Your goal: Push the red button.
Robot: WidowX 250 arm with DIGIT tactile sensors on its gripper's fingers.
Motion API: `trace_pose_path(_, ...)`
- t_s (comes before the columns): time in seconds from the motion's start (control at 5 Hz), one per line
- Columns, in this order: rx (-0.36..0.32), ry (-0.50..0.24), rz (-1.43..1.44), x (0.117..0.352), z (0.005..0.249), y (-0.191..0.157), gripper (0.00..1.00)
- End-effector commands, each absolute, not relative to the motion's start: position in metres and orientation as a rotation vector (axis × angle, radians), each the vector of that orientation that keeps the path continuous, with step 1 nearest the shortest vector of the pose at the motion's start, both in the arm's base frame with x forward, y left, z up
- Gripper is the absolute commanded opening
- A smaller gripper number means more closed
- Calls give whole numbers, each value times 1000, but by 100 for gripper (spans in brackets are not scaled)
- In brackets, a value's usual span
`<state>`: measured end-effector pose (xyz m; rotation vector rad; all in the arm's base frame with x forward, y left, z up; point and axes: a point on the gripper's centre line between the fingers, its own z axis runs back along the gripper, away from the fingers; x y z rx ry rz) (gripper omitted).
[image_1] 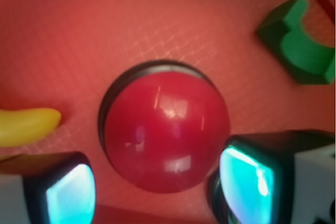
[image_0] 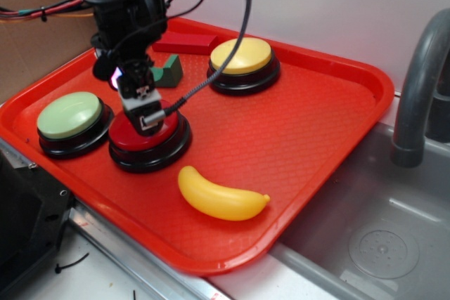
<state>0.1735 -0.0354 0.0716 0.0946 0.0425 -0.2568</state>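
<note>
Tray (image_0: 330,124), big and red, holds three round buttons: red button (image_0: 133,135) sits near the front w/ the green button (image_0: 72,115) just beside it and the yellow button (image_0: 241,56) farther back. Gripper (image_1: 157,192) hangs right over the red button, fingers (image_1: 244,182) spread apart on both sides of its dome, pinching nothing. Yellow toy banana (image_0: 221,197) lies near the tray's front edge, and a small green block (image_0: 167,72) sits behind the arm.

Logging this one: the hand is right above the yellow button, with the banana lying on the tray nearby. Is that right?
Not quite. The hand is above the red button, not the yellow button, which sits apart at the tray's back. The exterior view shows this. The banana does lie on the tray nearby.
</note>
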Motion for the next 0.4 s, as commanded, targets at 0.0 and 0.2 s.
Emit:
trace_pose_path(0.0, 89, 50, -277, 183, 54, -36, 100)
trace_pose_path(0.2, 80, 66, -280, 182, 45, -35, 100)
